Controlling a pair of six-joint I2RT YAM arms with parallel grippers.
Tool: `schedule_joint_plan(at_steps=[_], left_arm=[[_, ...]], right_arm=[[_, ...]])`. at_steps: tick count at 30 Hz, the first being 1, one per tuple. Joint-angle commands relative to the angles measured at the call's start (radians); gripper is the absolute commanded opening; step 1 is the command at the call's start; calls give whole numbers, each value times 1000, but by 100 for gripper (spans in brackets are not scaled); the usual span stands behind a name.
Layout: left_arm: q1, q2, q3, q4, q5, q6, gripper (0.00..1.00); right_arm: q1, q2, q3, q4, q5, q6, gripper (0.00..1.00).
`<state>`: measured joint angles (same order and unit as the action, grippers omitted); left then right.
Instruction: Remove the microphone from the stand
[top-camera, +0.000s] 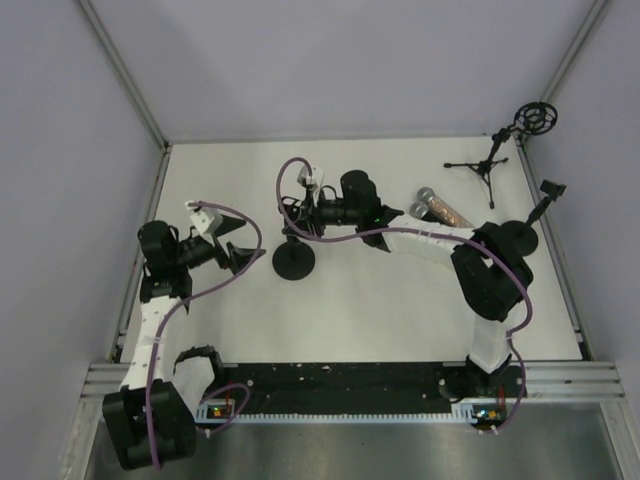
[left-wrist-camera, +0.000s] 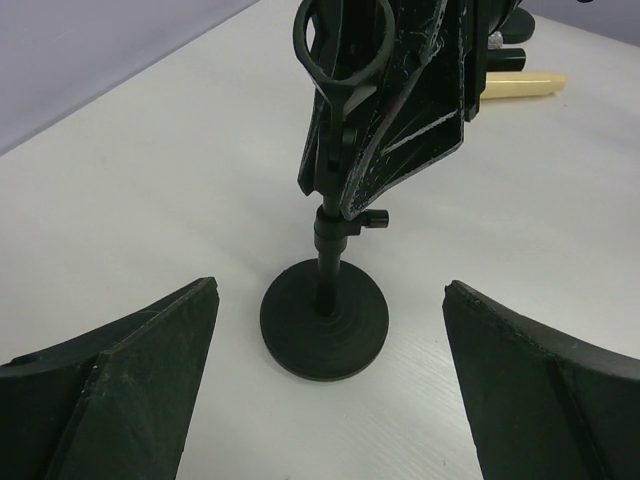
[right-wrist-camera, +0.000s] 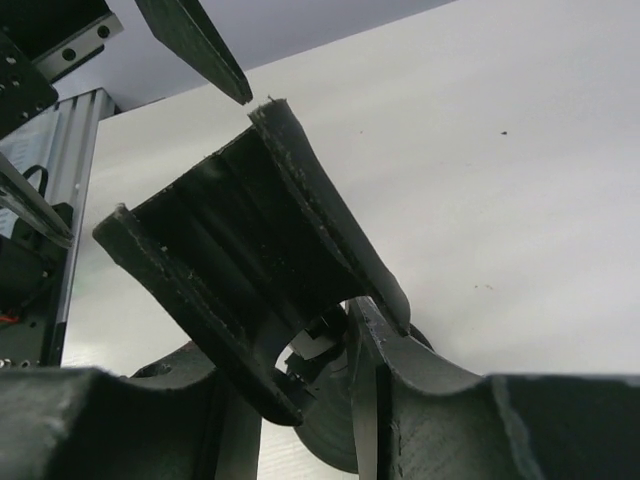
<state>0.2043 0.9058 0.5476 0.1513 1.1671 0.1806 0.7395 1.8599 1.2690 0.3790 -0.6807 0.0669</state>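
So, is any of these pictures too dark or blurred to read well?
Top external: even light, soft shadows, the stand sharp. Left wrist: the stand also sharp, no glare on the table. Right wrist: black parts crowd the lens, dark, with little detail.

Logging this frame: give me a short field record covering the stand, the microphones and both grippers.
left gripper: open, facing the round-base stand, not touching it
right gripper: jaws on either side of the clip at the stand's top; firm grip unclear
round-base stand: upright on the table
clip: no microphone visible in it
handheld microphones: two, lying side by side on the table, right of the stand
tripod stand: upright, far right corner
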Motion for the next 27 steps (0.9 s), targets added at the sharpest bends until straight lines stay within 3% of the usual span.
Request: schedule_joint_plan(at_steps=[1, 11, 19, 22, 27], left_arm=[[9, -10, -21, 74, 22, -30, 99], [12, -18, -51, 103, 25, -38, 99], [15, -16, -75, 140, 25, -53, 99], [15, -12, -81, 162, 32, -66, 99], [15, -5, -89, 183, 31, -72, 99]], right_arm=[[8, -36, -51, -3, 43, -59, 20], [43, 28, -2, -86, 107, -110, 23], [51, -7, 15, -135, 201, -102, 68], [51, -39, -5, -126, 227, -104, 74], [66, -36, -40, -85, 263, -92, 75]])
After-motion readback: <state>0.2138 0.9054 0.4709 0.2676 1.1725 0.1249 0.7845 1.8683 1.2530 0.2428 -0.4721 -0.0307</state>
